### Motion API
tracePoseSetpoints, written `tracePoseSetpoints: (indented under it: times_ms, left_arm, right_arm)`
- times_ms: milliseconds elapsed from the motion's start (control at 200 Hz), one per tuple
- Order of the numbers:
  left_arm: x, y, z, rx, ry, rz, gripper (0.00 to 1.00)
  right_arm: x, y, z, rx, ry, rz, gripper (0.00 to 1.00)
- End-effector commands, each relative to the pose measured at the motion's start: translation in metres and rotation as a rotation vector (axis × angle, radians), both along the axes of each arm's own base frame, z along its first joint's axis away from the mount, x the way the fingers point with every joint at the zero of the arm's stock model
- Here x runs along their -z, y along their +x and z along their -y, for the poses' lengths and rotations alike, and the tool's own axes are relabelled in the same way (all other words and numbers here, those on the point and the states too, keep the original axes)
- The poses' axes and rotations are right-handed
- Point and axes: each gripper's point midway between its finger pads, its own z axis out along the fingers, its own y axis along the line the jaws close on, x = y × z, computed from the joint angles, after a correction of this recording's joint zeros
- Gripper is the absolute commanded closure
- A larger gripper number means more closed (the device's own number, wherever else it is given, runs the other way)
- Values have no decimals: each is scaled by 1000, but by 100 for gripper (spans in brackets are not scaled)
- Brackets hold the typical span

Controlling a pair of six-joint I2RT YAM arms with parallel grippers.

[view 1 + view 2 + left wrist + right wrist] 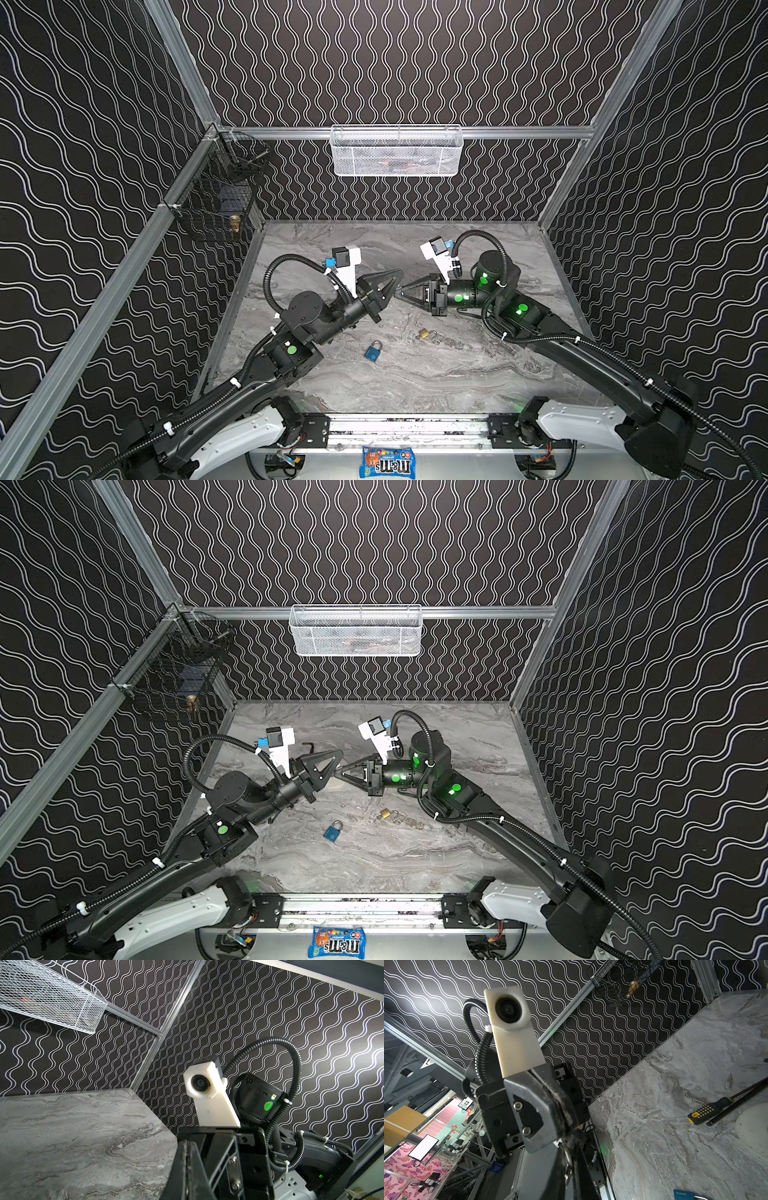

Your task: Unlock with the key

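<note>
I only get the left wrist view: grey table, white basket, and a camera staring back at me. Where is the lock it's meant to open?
Observer: Two locks lie apart on the table: a blue padlock and a brass padlock.
Operator: What carries that camera?
Observer: The right arm. In both top views the right end effector almost touches the left end effector, tip to tip.
Operator: Any key?
Observer: The right wrist view shows a small metal ring at those tips; I can't tell whether a key hangs on it.
</note>
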Motion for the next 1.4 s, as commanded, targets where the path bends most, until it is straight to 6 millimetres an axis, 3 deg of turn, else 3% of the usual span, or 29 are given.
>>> tracePoseSetpoints:
  times_ms: [0, 135, 235, 335, 430, 541, 556, 821, 871, 971, 1061, 1396]
  left_arm:
    - [-13, 0, -3, -8, -28, 4, 73]
    - [-16, 0, -12, -42, -13, -12, 62]
    - [-11, 6, -23, -111, 23, -56, 48]
    - [4, 14, -35, -196, 112, -128, 46]
    - [28, 19, -50, -281, 229, -218, 45]
    - [62, 19, -69, -357, 375, -344, 37]
    - [67, 19, -70, -364, 392, -360, 37]
    - [178, 6, -92, -410, 699, -621, 29]
    - [200, 3, -91, -393, 746, -657, 29]
    - [236, -4, -66, -231, 799, -698, 24]
    - [262, -3, -60, -203, 863, -762, 21]
    - [326, 10, -55, -228, 1039, -882, 20]
  right_arm:
    - [-1, 4, 3, 35, -8, 30, 100]
    - [9, 7, 6, 57, -56, 29, 100]
    - [20, 7, 8, 64, -106, 27, 100]
    - [35, 11, 12, 100, -175, -1, 100]
    - [54, 8, 18, 112, -232, -35, 100]
    - [80, 13, 28, 177, -304, -96, 100]
    - [96, 11, 30, 183, -332, -122, 100]
    - [167, 6, 47, 261, -406, -277, 100]
    - [179, 3, 50, 265, -409, -312, 100]
    - [202, 3, 55, 302, -435, -385, 100]
    - [220, -1, 55, 297, -476, -430, 100]
    - [245, -5, 64, 347, -465, -494, 100]
